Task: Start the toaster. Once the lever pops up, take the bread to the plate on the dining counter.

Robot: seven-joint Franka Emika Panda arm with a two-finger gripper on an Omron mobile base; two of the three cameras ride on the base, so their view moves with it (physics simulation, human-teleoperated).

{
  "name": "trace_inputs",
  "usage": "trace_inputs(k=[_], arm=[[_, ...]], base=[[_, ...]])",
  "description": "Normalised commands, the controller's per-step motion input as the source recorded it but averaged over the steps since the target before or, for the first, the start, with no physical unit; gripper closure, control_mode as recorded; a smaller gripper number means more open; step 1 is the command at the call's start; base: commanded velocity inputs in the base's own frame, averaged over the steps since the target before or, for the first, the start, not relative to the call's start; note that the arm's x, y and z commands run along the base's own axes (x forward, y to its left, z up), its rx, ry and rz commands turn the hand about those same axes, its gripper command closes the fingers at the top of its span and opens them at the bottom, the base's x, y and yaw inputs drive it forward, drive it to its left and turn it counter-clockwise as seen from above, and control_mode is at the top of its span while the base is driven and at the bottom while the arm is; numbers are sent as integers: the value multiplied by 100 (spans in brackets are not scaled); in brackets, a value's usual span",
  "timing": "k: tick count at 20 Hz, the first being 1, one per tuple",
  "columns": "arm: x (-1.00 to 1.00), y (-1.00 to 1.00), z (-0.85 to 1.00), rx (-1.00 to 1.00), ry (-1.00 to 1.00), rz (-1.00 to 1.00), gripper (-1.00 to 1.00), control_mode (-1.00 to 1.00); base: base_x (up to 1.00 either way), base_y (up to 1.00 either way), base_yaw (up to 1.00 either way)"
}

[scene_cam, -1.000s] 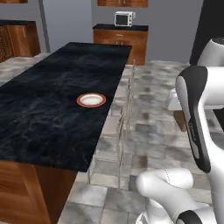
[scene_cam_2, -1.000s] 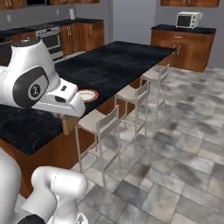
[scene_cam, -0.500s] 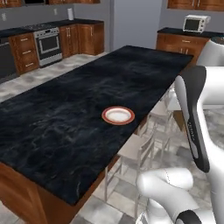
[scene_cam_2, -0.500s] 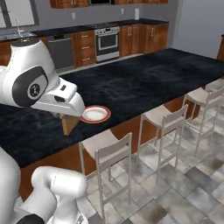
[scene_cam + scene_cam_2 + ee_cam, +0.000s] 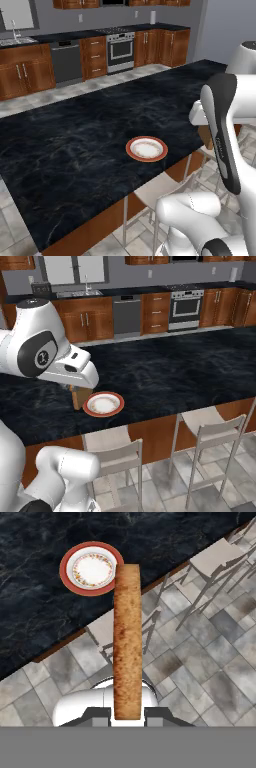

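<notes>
Bread (image 5: pixel 127 642) clamped edge-on in the gripper (image 5: pixel 127 716), mid-frame in the hand view.
Upper left there, the plate (image 5: pixel 92 568) sits on the counter (image 5: pixel 35 607) near its edge; stools (image 5: pixel 220 567) stand upper right.

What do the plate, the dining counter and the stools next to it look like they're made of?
The plate looks like glazed ceramic: smooth white centre, orange-red rim. The dining counter has a black marble-looking slab with pale veins on a base that looks like brown wood. The stools appear pale, perhaps painted wood or metal; the rendering leaves it open.
</notes>
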Motion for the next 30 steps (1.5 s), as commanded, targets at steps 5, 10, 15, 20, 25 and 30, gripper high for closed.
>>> trace_inputs(k=[5, 10, 15, 20, 25, 30], arm=[[0, 0, 0, 0, 0, 0, 100, 100], [0, 0, 0, 0, 0, 0, 100, 100], [0, 0, 0, 0, 0, 0, 100, 100], [0, 0, 0, 0, 0, 0, 100, 100], [0, 0, 0, 0, 0, 0, 100, 100], [5, -13, -5, 1, -1, 4, 100, -100]], base=[[5, -16, 56], [8, -34, 48], [8, -57, 31], [5, -55, 22], [3, -61, 19], [7, -51, 15]])
